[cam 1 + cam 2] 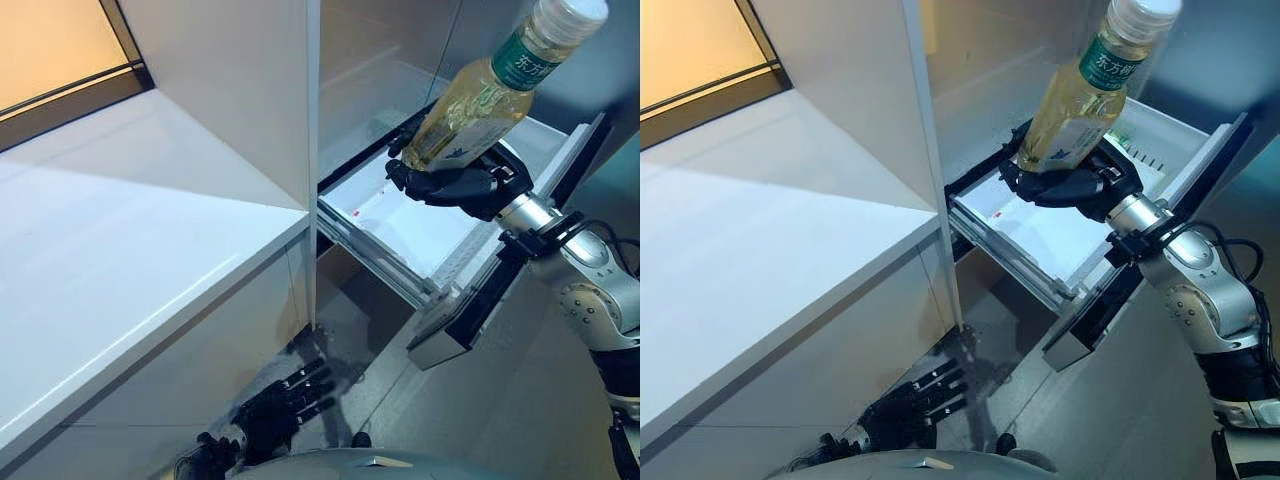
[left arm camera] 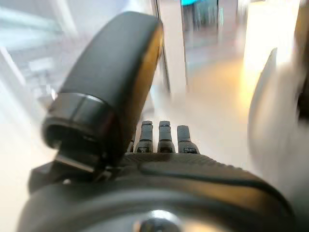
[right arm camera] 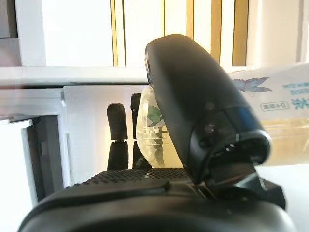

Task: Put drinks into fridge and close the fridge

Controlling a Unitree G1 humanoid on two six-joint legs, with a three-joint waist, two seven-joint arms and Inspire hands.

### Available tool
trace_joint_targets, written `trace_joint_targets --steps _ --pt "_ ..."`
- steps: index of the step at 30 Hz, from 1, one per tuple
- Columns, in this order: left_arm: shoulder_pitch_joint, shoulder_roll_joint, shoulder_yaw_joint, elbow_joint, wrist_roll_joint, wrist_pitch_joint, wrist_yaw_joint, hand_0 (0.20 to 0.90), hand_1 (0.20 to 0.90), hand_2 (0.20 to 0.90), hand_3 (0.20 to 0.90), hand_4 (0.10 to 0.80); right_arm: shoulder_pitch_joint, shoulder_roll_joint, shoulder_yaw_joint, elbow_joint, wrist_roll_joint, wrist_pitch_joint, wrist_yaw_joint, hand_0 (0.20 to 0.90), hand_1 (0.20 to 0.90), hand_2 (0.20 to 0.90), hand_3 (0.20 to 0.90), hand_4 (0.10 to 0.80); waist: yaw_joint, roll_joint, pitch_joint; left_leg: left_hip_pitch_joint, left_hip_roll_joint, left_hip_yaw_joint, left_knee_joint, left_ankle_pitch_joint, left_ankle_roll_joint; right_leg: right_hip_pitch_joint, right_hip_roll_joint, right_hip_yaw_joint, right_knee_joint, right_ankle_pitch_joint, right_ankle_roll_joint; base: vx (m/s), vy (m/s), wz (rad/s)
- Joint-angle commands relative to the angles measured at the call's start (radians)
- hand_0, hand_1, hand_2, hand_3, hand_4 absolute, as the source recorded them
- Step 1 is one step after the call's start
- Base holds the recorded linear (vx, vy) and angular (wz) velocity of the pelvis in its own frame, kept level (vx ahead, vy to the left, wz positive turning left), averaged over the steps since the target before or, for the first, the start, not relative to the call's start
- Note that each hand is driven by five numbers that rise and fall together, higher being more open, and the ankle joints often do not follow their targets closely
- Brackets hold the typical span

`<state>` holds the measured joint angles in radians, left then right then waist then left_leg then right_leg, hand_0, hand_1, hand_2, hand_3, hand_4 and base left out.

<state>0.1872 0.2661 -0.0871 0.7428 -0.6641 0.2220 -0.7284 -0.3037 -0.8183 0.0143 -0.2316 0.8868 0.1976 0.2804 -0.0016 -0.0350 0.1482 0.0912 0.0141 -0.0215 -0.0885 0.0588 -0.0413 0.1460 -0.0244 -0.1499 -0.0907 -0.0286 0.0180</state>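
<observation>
The place looks like a kitchen or pantry corner, probably in a home or a mock-up of one. A plain white counter (image 1: 130, 270) runs along one side, with a white panel (image 1: 235, 90) rising from it. Beside the panel an open fridge (image 1: 380, 70) shows a white drawer (image 1: 420, 235) pulled out on rails. A window (image 1: 60, 50) with a dark frame sits above the counter, glowing warm yellow. The floor (image 1: 480, 400) is smooth and grey.
</observation>
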Motion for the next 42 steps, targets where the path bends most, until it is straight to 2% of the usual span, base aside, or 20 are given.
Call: trace_joint_targets --steps 1,6,9,14,17,19,20,22,28,31,42 --pt "0.004 0.024 -0.015 0.171 0.091 -0.163 0.118 0.900 0.900 0.900 0.900 0.800 -0.058 0.022 -0.161 -0.123 0.089 -0.083 0.042 0.300 0.300 0.300 0.200 0.100 0.006 -0.029 -0.108 0.000 -0.061 0.053 0.001 -0.075 0.061 -0.071 0.007 0.049 0.009 0.076 0.044 0.000 0.000 0.00" --pt "-0.018 -0.011 0.013 0.306 0.144 -0.260 0.218 0.900 0.900 0.900 0.900 0.800 0.048 0.088 -0.220 -0.172 0.087 -0.053 0.099 0.300 0.300 0.300 0.200 0.100 -0.009 -0.037 -0.108 -0.001 -0.060 0.070 0.001 -0.077 0.060 -0.079 0.008 0.052 0.013 0.075 0.046 0.005 0.001 -0.01" --pt "-0.022 -0.026 0.009 0.378 0.203 -0.329 0.312 0.900 0.900 0.900 0.900 0.800 0.125 0.121 -0.246 -0.201 0.069 -0.066 0.149 0.300 0.300 0.300 0.200 0.100 -0.020 -0.045 -0.104 0.001 -0.060 0.078 0.001 -0.079 0.061 -0.082 0.010 0.058 0.018 0.075 0.046 0.003 -0.004 -0.01" --pt "-0.027 -0.032 0.010 0.423 0.243 -0.361 0.384 0.900 0.900 0.900 0.900 0.800 0.182 0.134 -0.273 -0.214 0.024 -0.109 0.142 0.300 0.300 0.300 0.200 0.100 -0.030 -0.051 -0.106 0.006 -0.057 0.085 0.001 -0.082 0.058 -0.083 0.012 0.063 0.021 0.074 0.047 0.013 -0.004 -0.03" --pt "-0.026 -0.037 0.012 0.438 0.256 -0.362 0.416 0.900 0.900 0.900 0.900 0.800 0.217 0.123 -0.309 -0.177 -0.061 -0.172 0.086 0.300 0.300 0.300 0.200 0.100 -0.037 -0.055 -0.105 0.011 -0.055 0.091 0.001 -0.085 0.056 -0.083 0.013 0.068 0.027 0.072 0.047 0.057 -0.001 -0.14" --pt "-0.021 -0.038 0.007 0.442 0.277 -0.372 0.432 0.900 0.900 0.900 0.900 0.800 0.231 0.100 -0.333 -0.145 -0.075 -0.179 0.053 0.300 0.300 0.300 0.200 0.100 -0.040 -0.057 -0.104 0.013 -0.055 0.094 0.001 -0.085 0.056 -0.085 0.014 0.070 0.032 0.072 0.047 0.053 0.004 -0.07" --pt "-0.020 -0.038 0.002 0.431 0.281 -0.361 0.439 0.900 0.900 0.900 0.900 0.800 0.230 0.095 -0.337 -0.137 -0.097 -0.181 0.038 0.300 0.300 0.300 0.200 0.100 -0.039 -0.057 -0.103 0.014 -0.055 0.095 0.001 -0.086 0.055 -0.085 0.014 0.071 0.031 0.073 0.048 0.066 0.023 -0.06" --pt "-0.026 -0.030 -0.008 0.319 0.285 -0.244 0.474 0.900 0.900 0.900 0.900 0.800 0.207 0.048 -0.342 -0.110 -0.119 -0.149 0.005 0.300 0.300 0.300 0.200 0.100 -0.037 -0.051 -0.100 0.017 -0.058 0.089 0.001 -0.088 0.056 -0.081 0.015 0.076 0.026 0.076 0.050 0.075 0.042 -0.05" --pt "-0.044 0.029 -0.005 0.214 0.244 -0.089 0.460 0.900 0.900 0.900 0.900 0.800 0.057 -0.095 -0.278 0.016 -0.147 -0.071 0.009 0.300 0.300 0.300 0.200 0.100 -0.022 -0.042 -0.101 0.019 -0.060 0.088 0.001 -0.090 0.057 -0.075 0.015 0.075 0.017 0.077 0.049 0.079 0.038 -0.02" --pt "-0.059 0.050 -0.013 0.228 0.220 -0.059 0.453 0.900 0.900 0.900 0.900 0.800 -0.033 -0.146 -0.206 0.111 -0.160 -0.031 0.032 0.300 0.300 0.300 0.200 0.100 -0.011 -0.043 -0.103 0.018 -0.063 0.085 0.001 -0.089 0.059 -0.072 0.016 0.074 0.014 0.073 0.047 0.104 0.025 -0.02" --pt "-0.102 0.093 -0.017 0.319 0.181 -0.033 0.499 0.900 0.900 0.900 0.900 0.800 -0.392 -0.193 0.097 0.486 -0.312 0.065 0.131 0.300 0.300 0.300 0.200 0.100 0.046 -0.071 -0.085 0.025 -0.063 0.060 0.002 -0.087 0.063 -0.051 0.016 0.061 0.017 0.061 0.039 0.131 0.006 0.00"
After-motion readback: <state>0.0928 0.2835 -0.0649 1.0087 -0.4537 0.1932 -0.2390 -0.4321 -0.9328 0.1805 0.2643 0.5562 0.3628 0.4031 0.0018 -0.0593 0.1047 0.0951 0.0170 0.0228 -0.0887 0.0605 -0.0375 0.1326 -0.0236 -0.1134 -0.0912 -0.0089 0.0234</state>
